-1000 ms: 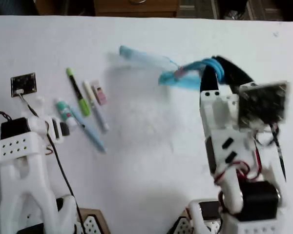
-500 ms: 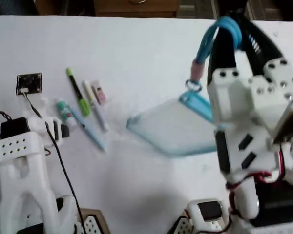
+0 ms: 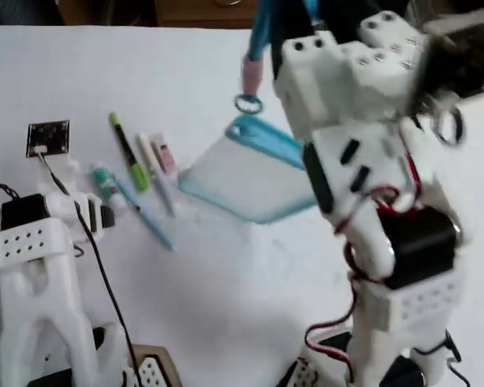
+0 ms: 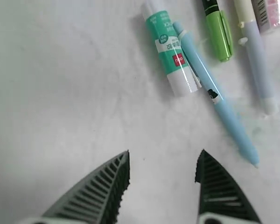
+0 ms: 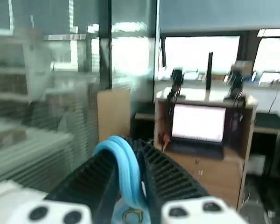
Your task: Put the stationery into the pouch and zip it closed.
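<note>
Right gripper (image 5: 129,151): jaws pinched on the blue strap (image 5: 130,177), raised high over the far edge of the table (image 3: 226,306). The pouch (image 3: 242,177) hangs from that strap by a key ring (image 3: 248,103) and lies tilted over the middle of the table. I cannot tell whether its low corner touches the surface.

Left gripper (image 4: 163,156): jaws spread, nothing between them, low over bare table near the left edge. Just beyond the tips lie the glue stick (image 4: 170,51) and the blue pen (image 4: 214,93), touching each other. The green highlighter (image 4: 217,25), the pale pen (image 4: 256,56) and the eraser (image 4: 273,11) lie beside them, further towards the far edge. None of the stationery is in the pouch yet.

Risks, my judgement:
- The hold is on the strap alone, so the pouch can swing or twist on the ring. If I set it down that way, the mouth may end up facing away from the left arm.
- The strap is smooth and the pinch narrow. A quick move could pull it out and drop the pouch onto the pens.
- The low corner of the pouch is near the pale pen, and a sweep towards the left edge could scatter the row.
- The glue stick and blue pen touch, so closing on one may roll the other away.
- I cannot see whether the zip is open
</note>
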Tool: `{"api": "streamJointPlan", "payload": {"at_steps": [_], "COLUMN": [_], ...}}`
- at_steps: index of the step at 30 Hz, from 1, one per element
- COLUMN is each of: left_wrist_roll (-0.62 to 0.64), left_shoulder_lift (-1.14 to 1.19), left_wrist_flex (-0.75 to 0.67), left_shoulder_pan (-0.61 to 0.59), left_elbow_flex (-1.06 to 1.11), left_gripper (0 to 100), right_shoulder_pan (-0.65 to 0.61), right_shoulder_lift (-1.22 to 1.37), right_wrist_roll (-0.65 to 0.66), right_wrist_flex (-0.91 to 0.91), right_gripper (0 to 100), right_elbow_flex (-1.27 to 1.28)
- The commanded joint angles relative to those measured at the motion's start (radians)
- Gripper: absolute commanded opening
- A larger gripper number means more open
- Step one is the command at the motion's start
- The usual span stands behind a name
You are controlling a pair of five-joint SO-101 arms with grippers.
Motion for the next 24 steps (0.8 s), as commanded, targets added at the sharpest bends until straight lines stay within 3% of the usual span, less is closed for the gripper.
{"api": "streamJointPlan", "payload": {"at_steps": [1,11,24], "left_wrist_roll": [0.0,0.0,-0.005], "left_shoulder_lift": [-0.002,-0.002,-0.002], "left_wrist_flex": [-0.006,-0.002,-0.008], "left_shoulder_pan": [0.008,0.008,0.008], "left_elbow_flex": [-0.072,-0.183,-0.196], "left_gripper": [24,24,24], "right_shoulder_pan": [-0.022,-0.022,-0.027], "right_shoulder_lift": [0.027,0.093,0.044], "right_wrist_roll": [-0.008,-0.011,-0.011], "right_wrist_flex": [0.042,0.303,0.475], "right_gripper": [1.6,1.6,1.6], "right_elbow_flex": [-0.035,-0.034,-0.034]}}
